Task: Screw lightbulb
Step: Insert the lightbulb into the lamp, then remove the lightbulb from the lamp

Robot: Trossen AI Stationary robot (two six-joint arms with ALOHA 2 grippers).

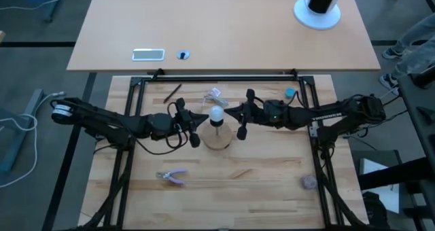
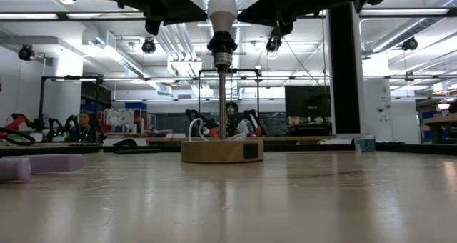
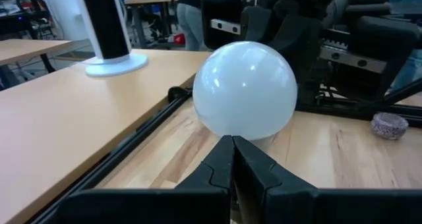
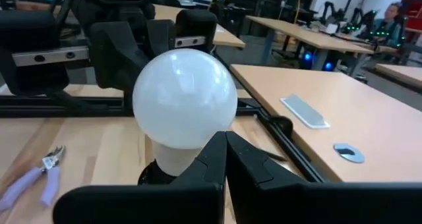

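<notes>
From above, the lightbulb (image 1: 216, 113) looks like a small white dot sitting on top of a round wooden disc (image 1: 218, 137) in the middle of the pale wood table (image 1: 224, 183). The low view shows more: the bulb is up high in a dark socket (image 2: 222, 43) on a thin metal pole (image 2: 223, 103) that stands straight up from the disc. The left gripper (image 1: 195, 137) is just left of the bulb and the right gripper (image 1: 240, 130) is just right of it, both very near. In each wrist view the two dark fingers are pressed tight together with nothing between them, and the smooth, round, frosted bulb sits just past the tips; it is hard to say if the tips touch it. The right wrist view also shows the bulb's narrow white neck going down into the socket. The view from above shows the purple-handled pliers (image 1: 172, 176) on the near left of the table, a small greyish ball (image 1: 308, 182) on the near right, and a crumpled clear wrapper (image 1: 214, 94) just behind the bulb. Beyond the wooden table is a smooth tan desk (image 1: 224, 27) with a flat silver phone (image 1: 148, 54) and a black post on a round white foot (image 1: 317, 13). The low view looks into a big bright room with desks, screens and people sitting far off.
</notes>
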